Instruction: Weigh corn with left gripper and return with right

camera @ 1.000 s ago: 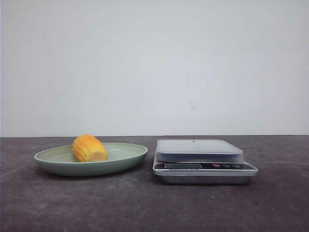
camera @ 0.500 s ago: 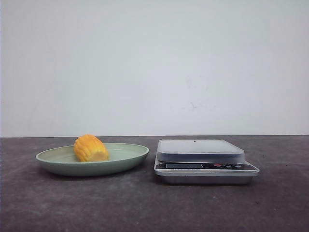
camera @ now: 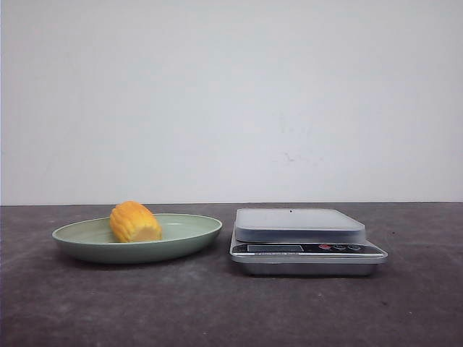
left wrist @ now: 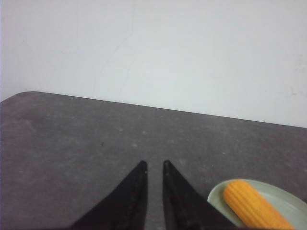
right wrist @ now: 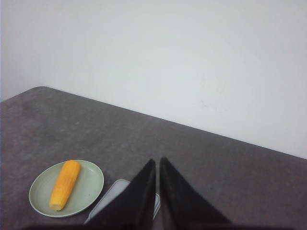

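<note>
The corn (camera: pixel 134 222) lies on its side in the green plate (camera: pixel 87 250) on the left of the table. It also shows in the left wrist view (left wrist: pixel 254 207) and in the right wrist view (right wrist: pixel 64 184). My left gripper (left wrist: pixel 154 164) hovers over bare table beside the plate (left wrist: pixel 290 201). Its fingers stand almost together with a thin gap and hold nothing. My right gripper (right wrist: pixel 158 161) is shut and empty, above the scale (right wrist: pixel 109 197) and apart from the plate (right wrist: pixel 92 188). Neither gripper shows in the front view.
A silver kitchen scale (camera: pixel 307 240) with a flat grey platform stands just right of the plate. The dark table runs back to a white wall. Bare table lies in front of both objects and to the right of the scale.
The whole front picture shifts by a few pixels. The corn, plate and scale keep their places relative to each other.
</note>
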Motion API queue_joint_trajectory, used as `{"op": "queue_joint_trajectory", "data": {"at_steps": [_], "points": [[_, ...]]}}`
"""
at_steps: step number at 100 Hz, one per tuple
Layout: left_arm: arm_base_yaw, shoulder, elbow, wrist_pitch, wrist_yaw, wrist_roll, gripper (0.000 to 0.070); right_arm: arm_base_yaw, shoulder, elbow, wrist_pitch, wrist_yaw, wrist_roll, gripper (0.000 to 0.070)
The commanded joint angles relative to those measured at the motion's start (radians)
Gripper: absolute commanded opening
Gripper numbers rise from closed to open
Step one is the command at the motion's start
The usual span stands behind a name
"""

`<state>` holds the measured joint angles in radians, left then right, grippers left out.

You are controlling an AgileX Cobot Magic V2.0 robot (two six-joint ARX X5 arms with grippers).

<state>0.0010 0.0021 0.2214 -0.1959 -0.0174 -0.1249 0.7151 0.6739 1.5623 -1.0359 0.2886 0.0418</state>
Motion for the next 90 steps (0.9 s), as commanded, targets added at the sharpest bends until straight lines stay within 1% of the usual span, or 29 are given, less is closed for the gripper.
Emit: {"op": "queue_joint_trajectory", "data": {"at_steps": [1, 8, 36, 51, 58, 90], "points": [[0.004, 0.001, -0.040, 0.049, 0.022, 0.008, 0.0015, 0.009, 0.003, 0.016, 0.010, 0.000, 0.011, 0.0008], [0.005, 0.001, -0.085, 0.074, 0.046, 0.009, 0.0015, 0.009, 0.003, 0.016, 0.010, 0.000, 0.011, 0.0008], [0.005, 0.001, -0.207, 0.134, 0.049, 0.008, 0.0015, 0.009, 0.003, 0.016, 0.010, 0.000, 0.011, 0.0008], [0.005, 0.001, -0.208, 0.061, 0.052, 0.022, 0.0015, 0.009, 0.003, 0.016, 0.010, 0.000, 0.011, 0.0008], [0.005, 0.001, -0.208, 0.004, 0.051, 0.027, 0.0015, 0.009, 0.003, 0.016, 0.010, 0.000, 0.011, 0.0008], [0.005, 0.003, -0.206, 0.009, 0.051, 0.027, 0.0015, 0.009, 0.003, 0.016, 0.010, 0.000, 0.010, 0.0008]]}}
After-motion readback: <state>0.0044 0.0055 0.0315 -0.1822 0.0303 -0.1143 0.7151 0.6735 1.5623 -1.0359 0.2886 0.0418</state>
